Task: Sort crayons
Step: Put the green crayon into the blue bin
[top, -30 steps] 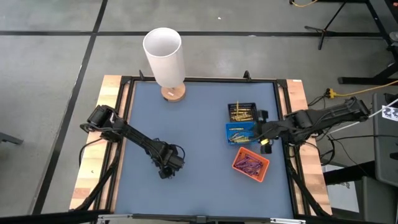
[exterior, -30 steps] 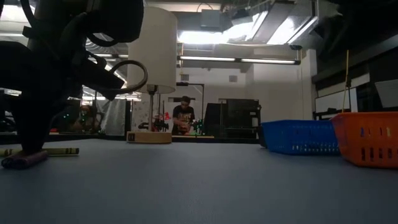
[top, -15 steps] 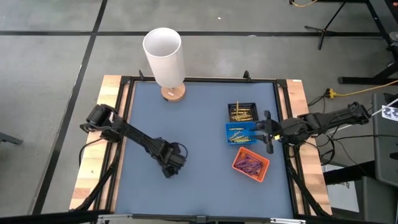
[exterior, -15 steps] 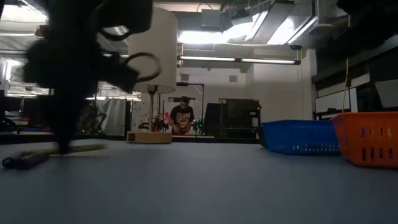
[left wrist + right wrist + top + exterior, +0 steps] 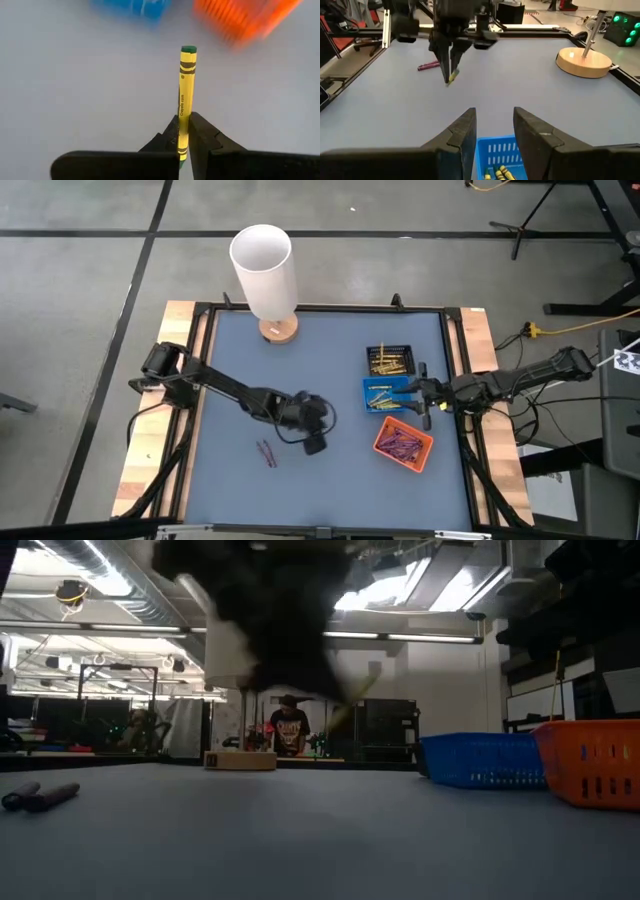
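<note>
While the left gripper (image 5: 314, 442) hangs above open mat on the side of the blue tray (image 5: 383, 396) away from the right arm, its fingers (image 5: 202, 134) are closed on the lower part of a yellow crayon (image 5: 183, 100), most of the stick jutting beyond the tips. Across the blue tray from it, at the tray's edge, the right gripper (image 5: 492, 125) waits with fingers spread and empty. More yellow crayons lie in the blue tray and in the black tray (image 5: 389, 360) next to it; purple ones fill the orange tray (image 5: 403, 443). Two purple crayons (image 5: 267, 452) lie on the mat, farther from the blue tray than the left gripper.

Risks, as judged: the crayon is pinched near one end, so a swing toward the trays could pivot it or let it slip; the long free end could catch a tray wall; the waiting right gripper crowds the blue tray.

Hard to read: the low view renders the left gripper as a dark smear, so its height above the mat is uncertain, and individual crayons in the trays cannot be counted.
</note>
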You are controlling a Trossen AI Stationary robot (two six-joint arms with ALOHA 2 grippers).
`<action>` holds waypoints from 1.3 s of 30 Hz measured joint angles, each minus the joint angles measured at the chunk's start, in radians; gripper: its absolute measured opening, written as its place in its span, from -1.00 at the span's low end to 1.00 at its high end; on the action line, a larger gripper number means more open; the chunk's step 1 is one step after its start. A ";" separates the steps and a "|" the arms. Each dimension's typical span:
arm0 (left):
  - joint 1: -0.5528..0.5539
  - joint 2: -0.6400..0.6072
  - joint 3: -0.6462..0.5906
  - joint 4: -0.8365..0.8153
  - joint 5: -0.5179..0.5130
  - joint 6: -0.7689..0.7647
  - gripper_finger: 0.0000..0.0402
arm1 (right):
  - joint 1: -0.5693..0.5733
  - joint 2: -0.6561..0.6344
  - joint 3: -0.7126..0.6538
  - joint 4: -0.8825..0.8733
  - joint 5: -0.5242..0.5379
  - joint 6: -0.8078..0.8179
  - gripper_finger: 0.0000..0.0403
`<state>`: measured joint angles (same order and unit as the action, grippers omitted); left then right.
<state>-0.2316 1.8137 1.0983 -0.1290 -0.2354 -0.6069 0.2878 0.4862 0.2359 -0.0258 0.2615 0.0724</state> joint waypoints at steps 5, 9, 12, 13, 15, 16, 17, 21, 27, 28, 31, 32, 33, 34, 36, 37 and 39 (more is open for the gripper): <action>0.055 0.054 0.000 0.485 -0.011 0.242 -1.00 | 0.000 0.000 -0.022 0.036 0.000 0.000 -0.36; 0.088 0.125 0.002 0.798 -0.016 0.397 -1.00 | 0.000 0.000 -0.023 0.036 0.000 0.000 -0.36; 0.110 0.186 0.002 0.929 -0.015 0.440 -1.00 | 0.000 0.000 -0.023 0.036 0.000 0.000 -0.36; 0.118 0.206 0.002 0.967 -0.014 0.441 -1.00 | 0.000 0.000 -0.023 0.036 0.000 0.000 -0.36; 0.131 0.247 0.002 1.033 -0.014 0.432 -1.00 | 0.000 0.000 -0.023 0.035 0.000 0.000 -0.36; 0.137 0.270 0.002 1.065 -0.014 0.429 -1.00 | 0.000 0.000 -0.023 0.035 0.000 0.000 -0.36; 0.142 0.291 0.002 1.092 -0.014 0.429 -1.00 | 0.000 0.000 -0.023 0.035 0.000 0.000 -0.36; 0.156 0.358 0.002 1.162 -0.012 0.428 -1.00 | 0.000 0.000 -0.023 0.033 0.000 0.000 -0.36; 0.163 0.383 0.015 1.159 -0.022 0.427 -1.00 | 0.000 0.000 -0.022 0.032 0.000 0.001 -0.36; 0.163 0.383 0.020 1.164 -0.030 0.427 -1.00 | 0.000 0.000 -0.022 0.032 0.000 0.001 -0.36; 0.163 0.383 0.052 1.157 -0.043 0.438 -1.00 | 0.000 0.000 -0.022 0.031 0.000 0.001 -0.36; 0.163 0.383 0.065 1.150 -0.043 0.450 -1.00 | 0.000 0.000 -0.022 0.031 0.000 0.001 -0.36; 0.163 0.383 0.082 1.136 -0.043 0.462 -1.00 | 0.000 0.000 -0.022 0.031 0.000 0.001 -0.36; 0.163 0.382 0.097 1.119 -0.043 0.476 -1.00 | 0.000 0.000 -0.022 0.031 0.000 0.001 -0.36; 0.163 0.381 0.124 1.083 -0.043 0.492 -1.00 | 0.000 0.000 -0.022 0.029 0.000 0.001 -0.36; 0.163 0.382 0.138 1.069 -0.043 0.502 -0.99 | 0.000 0.000 -0.022 0.028 0.000 0.001 -0.36; 0.163 0.381 0.164 1.039 -0.043 0.523 -0.95 | 0.000 0.000 -0.022 0.028 0.000 0.001 -0.36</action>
<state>-0.0687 2.1951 1.2619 0.9104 -0.2787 -0.0843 0.2878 0.4866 0.2138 0.0017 0.2615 0.0731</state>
